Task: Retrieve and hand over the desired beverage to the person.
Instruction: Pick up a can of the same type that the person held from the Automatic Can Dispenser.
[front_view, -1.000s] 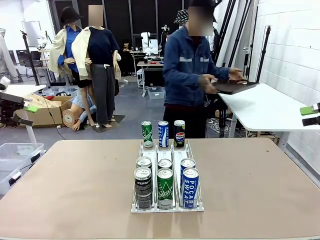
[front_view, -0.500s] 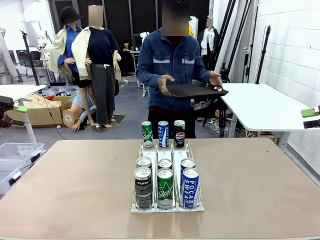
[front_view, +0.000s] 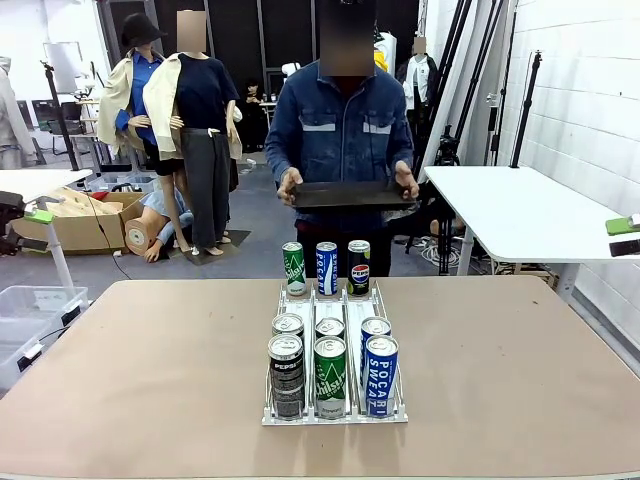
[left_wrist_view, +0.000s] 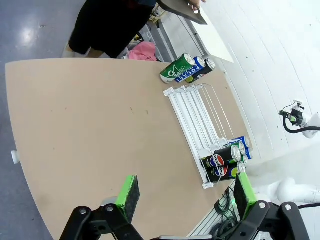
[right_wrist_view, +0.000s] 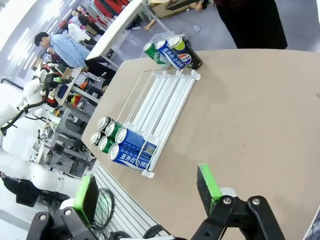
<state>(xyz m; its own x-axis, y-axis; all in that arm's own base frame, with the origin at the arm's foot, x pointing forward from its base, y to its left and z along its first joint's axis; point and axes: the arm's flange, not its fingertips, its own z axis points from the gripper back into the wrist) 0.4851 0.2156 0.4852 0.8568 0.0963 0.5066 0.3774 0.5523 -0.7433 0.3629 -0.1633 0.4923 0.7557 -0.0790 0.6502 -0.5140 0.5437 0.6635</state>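
Observation:
The person (front_view: 345, 120) stands at the far side of the table, facing me, holding a dark tray (front_view: 350, 193) level in both hands. A white wire rack (front_view: 335, 300) lies mid-table. At its far end stand a green can (front_view: 293, 268), a blue can (front_view: 326, 267) and a black Pepsi can (front_view: 359, 266). Several cans (front_view: 330, 365) crowd its near end. My left gripper (left_wrist_view: 185, 192) hangs open and empty above the table's left side, also seen at the far left (front_view: 38, 217). My right gripper (right_wrist_view: 147, 192) is open and empty off to the right (front_view: 622, 235).
A white side table (front_view: 520, 215) stands behind the brown table (front_view: 150, 370) at the right. Cardboard boxes (front_view: 90, 215) and a clear bin (front_view: 25, 310) sit on the floor at the left. Wide bare tabletop lies on both sides of the rack.
The person has turned from the side table with the tray and now faces me squarely. Both grippers have stayed open, drifting slightly toward the picture's edges.

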